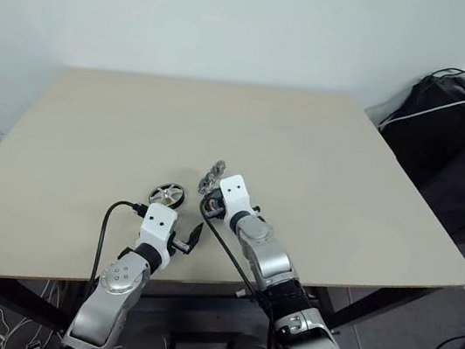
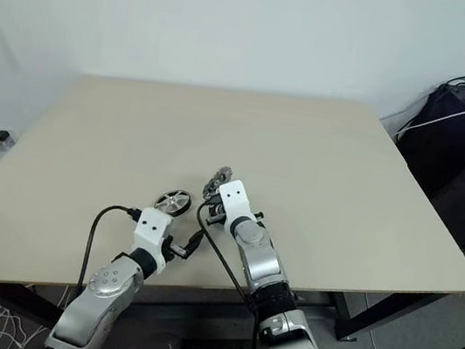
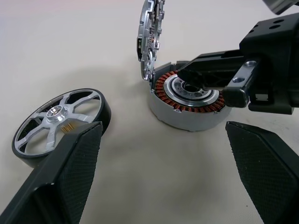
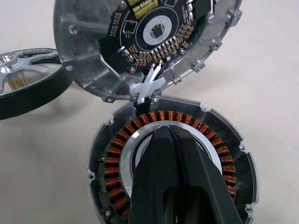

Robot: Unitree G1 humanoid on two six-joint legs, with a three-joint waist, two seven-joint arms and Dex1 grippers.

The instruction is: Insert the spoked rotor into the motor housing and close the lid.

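My left pincer [image 1: 189, 240] hangs spread and empty at the table's [image 1: 346, 184] near edge. Just beyond lies the spoked rotor [image 3: 60, 125], which I judge must go in level, hub centred. Farther in, my right pincer [image 4: 170, 140], pressed together, hovers just above the motor housing [image 3: 189, 100]; its bore holds no rotor, and the lid [image 4: 140, 46] stands open, upright.

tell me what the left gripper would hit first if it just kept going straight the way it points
Probably the motor housing, which lies ahead between the open fingers of the left gripper, with the spoked rotor just off to one side. Depth is hard to judge, so one finger might clip the rotor first.
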